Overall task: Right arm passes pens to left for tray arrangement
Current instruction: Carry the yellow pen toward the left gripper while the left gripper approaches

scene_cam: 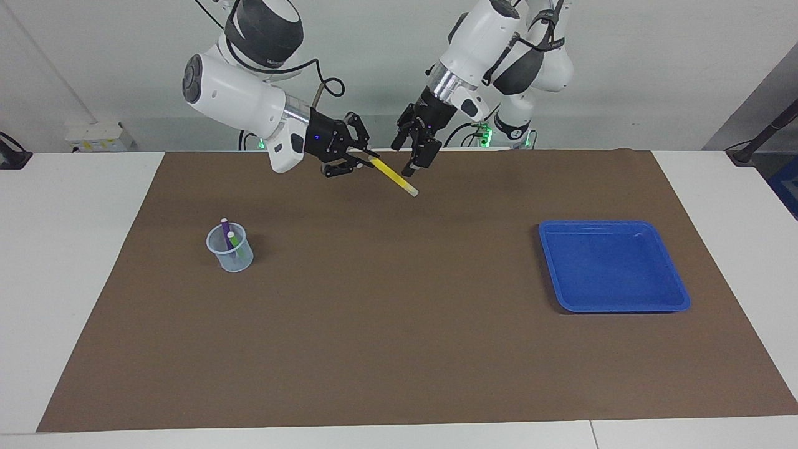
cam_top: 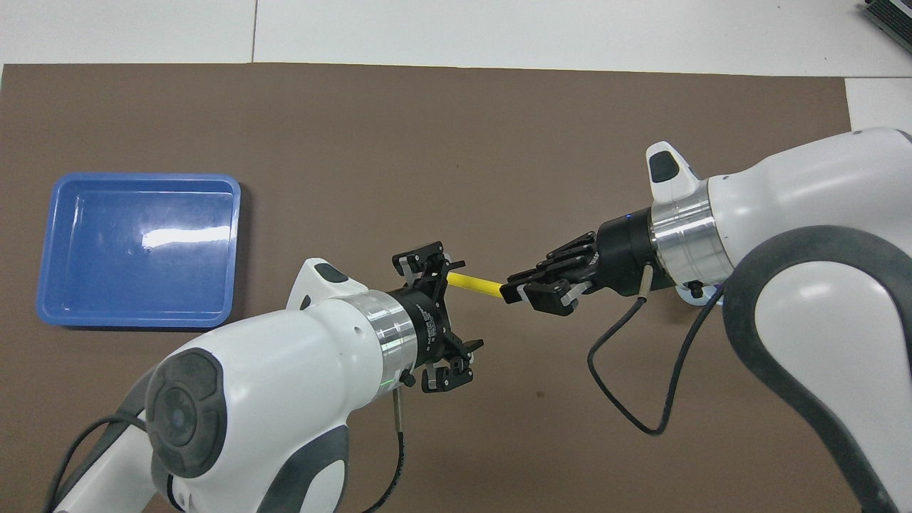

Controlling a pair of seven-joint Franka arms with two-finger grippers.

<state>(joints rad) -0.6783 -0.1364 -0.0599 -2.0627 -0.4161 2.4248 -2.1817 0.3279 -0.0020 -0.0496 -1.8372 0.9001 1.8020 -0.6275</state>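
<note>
A brown mat (scene_cam: 399,324) covers most of the white tabletop (scene_cam: 75,262), leaving bare white strips along its edges. A small translucent pale-blue cup (scene_cam: 230,249) stands upright on the mat, at about nine o'clock from the mat's middle in the facing view. A grey wall (scene_cam: 654,68) rises at twelve o'clock, where black cables (scene_cam: 330,84) loop.

Robot lab: two arms (scene_cam: 249,93), matted table (scene_cam: 399,349)

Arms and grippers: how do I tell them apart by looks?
Both arms are white with dark grey joints and silver wrist rings. The right gripper is black, nearly closed and narrow, with a small blue light; the left gripper is black and spread wider. A black cable loops by each wrist.
</note>
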